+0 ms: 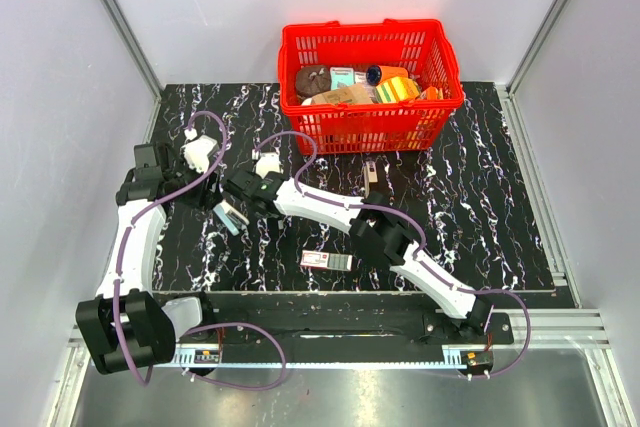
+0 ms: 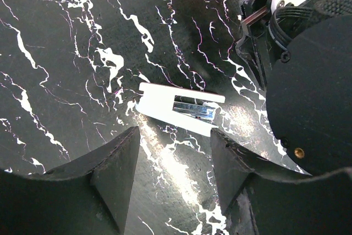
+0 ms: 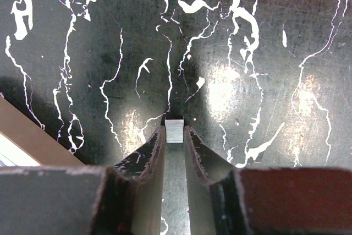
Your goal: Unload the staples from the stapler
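Observation:
My right gripper points down at the black marbled mat, its two fingertips pressed against the sides of a small silvery block of staples. The open white stapler with a shiny metal strip in its window lies on the mat just ahead of my left gripper. That gripper is open with nothing between its fingers. From above, both grippers meet at the mat's left, the left gripper next to the right gripper. A slim dark object lies in front of the basket, far from both.
A red basket full of assorted items stands at the back centre. A small red-and-white flat box lies near the mat's front edge, under the right arm. The right gripper's black body fills the right of the left wrist view.

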You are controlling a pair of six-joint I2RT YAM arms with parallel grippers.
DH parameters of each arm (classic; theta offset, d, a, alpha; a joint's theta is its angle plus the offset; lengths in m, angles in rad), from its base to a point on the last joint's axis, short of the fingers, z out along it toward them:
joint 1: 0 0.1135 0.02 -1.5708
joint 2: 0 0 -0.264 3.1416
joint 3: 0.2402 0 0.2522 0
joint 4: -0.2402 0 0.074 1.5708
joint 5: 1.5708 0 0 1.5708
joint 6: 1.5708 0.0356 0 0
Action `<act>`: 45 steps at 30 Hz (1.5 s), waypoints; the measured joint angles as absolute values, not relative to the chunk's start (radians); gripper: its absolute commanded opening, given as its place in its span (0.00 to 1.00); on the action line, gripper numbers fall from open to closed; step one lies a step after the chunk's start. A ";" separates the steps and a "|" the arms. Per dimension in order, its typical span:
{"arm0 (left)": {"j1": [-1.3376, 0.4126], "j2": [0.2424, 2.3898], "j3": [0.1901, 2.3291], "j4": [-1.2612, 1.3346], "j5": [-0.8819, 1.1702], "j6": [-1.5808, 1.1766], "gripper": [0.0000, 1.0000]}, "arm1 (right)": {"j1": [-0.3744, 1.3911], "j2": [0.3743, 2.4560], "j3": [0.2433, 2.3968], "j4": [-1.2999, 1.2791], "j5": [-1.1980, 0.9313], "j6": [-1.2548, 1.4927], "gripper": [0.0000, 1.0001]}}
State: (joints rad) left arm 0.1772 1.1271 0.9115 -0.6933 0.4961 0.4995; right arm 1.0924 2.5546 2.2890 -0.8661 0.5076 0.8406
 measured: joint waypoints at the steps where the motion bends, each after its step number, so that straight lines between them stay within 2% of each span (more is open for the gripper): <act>1: 0.177 1.125 0.911 -0.694 0.496 0.500 0.59 | 1.092 2.556 2.291 -0.867 0.508 0.839 0.20; 4: 0.177 1.125 0.908 -0.693 0.496 0.500 0.59 | 1.092 2.556 2.293 -0.867 0.508 0.833 0.11; 13: 0.177 1.125 0.907 -0.693 0.496 0.500 0.59 | 1.097 2.539 2.255 -0.852 0.534 0.828 0.10; 25: 0.178 1.124 0.906 -0.693 0.496 0.507 0.59 | 1.139 2.230 1.870 -0.844 0.589 0.879 0.05; 35: 0.178 1.103 0.882 -0.689 0.491 0.526 0.59 | 1.212 1.913 1.536 -0.934 0.620 1.116 0.06; 45: 0.178 1.102 0.881 -0.690 0.490 0.527 0.59 | 1.258 1.860 1.398 -1.018 0.592 1.283 0.08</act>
